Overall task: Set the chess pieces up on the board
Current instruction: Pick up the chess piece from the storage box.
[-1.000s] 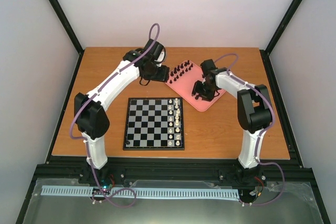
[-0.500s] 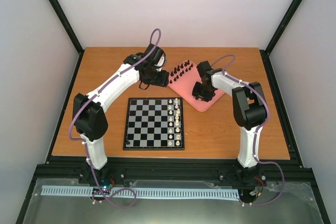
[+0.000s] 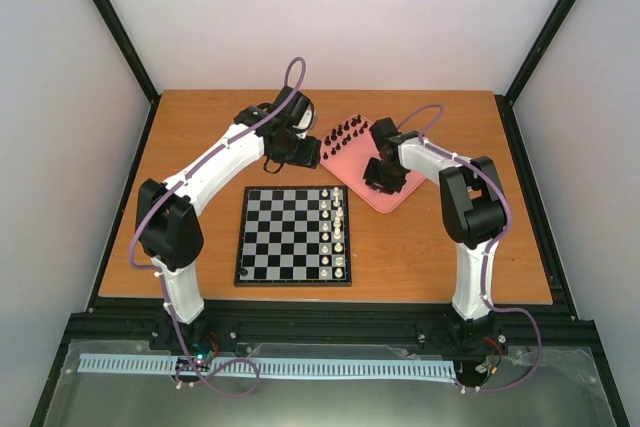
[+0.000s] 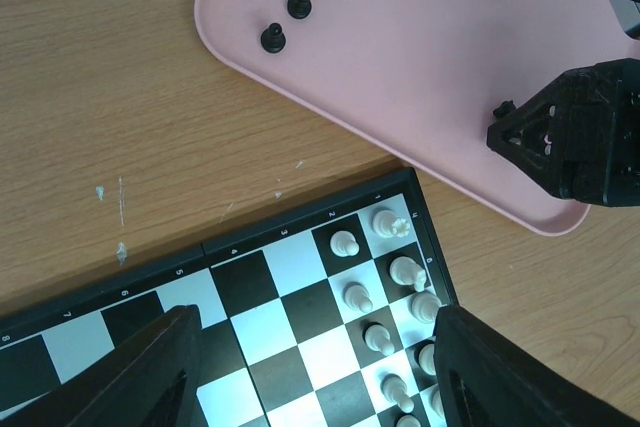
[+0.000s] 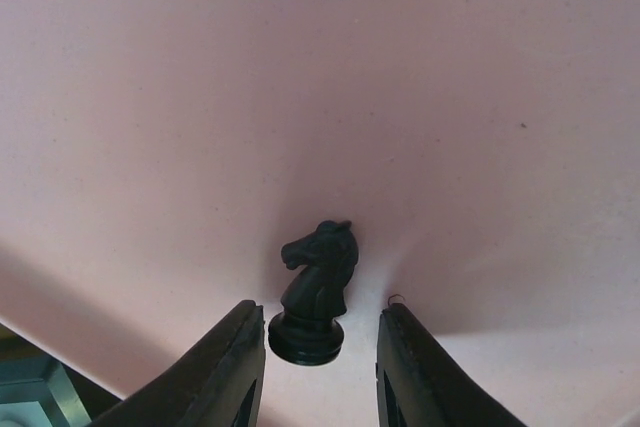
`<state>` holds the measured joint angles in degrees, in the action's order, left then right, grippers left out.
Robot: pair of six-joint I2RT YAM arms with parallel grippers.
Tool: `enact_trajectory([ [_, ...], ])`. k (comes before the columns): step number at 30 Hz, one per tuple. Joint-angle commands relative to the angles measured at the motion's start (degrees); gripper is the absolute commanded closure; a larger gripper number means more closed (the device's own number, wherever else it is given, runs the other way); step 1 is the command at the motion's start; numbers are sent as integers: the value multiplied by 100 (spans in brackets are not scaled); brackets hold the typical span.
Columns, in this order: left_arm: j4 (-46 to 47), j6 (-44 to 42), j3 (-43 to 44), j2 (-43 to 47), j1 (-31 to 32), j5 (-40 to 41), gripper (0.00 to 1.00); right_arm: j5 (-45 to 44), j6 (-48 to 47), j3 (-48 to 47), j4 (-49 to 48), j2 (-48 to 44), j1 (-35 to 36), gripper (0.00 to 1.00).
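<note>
Pink tray [image 5: 300,67] under the down-tilted right gripper [image 5: 318,347], parted around a knight [image 5: 315,292] (left gripper [image 4: 315,347] spread, empty).

The table [image 3: 200,147] is a slab of orange-brown wood grain, and two things lie directly on it. The board [image 3: 280,237] lies flat at about 7 o'clock from the table's middle, its edges square to the table's edges. The tray [image 3: 350,162] (pink, with rounded corners) lies at about 1 o'clock from the middle, turned diagonally. From the left wrist, the tray [image 4: 420,77] lies at 1 o'clock from the board [image 4: 260,307], touching its corner, with a wedge of bare table [image 4: 120,127] between them. A few pale specks mark the wood there.
</note>
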<state>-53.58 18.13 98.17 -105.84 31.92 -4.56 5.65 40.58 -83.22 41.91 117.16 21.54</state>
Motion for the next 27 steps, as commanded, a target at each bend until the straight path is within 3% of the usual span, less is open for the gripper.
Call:
enact_trajectory([
  [1,134,-111,-1,159,16,-78,34,-140,67,-98,115,14,75,63],
  [5,169,-100,-79,163,16,-94,34,-185,57,-86,120,35,96,63],
  [9,197,-77,-137,186,16,-98,34,-200,30,-119,146,44,100,79],
  [18,198,-95,-132,150,16,-89,34,-201,-74,-165,230,-32,105,85],
  [27,212,-161,-136,132,7,-69,33,300,-1752,-283,501,-808,88,89],
])
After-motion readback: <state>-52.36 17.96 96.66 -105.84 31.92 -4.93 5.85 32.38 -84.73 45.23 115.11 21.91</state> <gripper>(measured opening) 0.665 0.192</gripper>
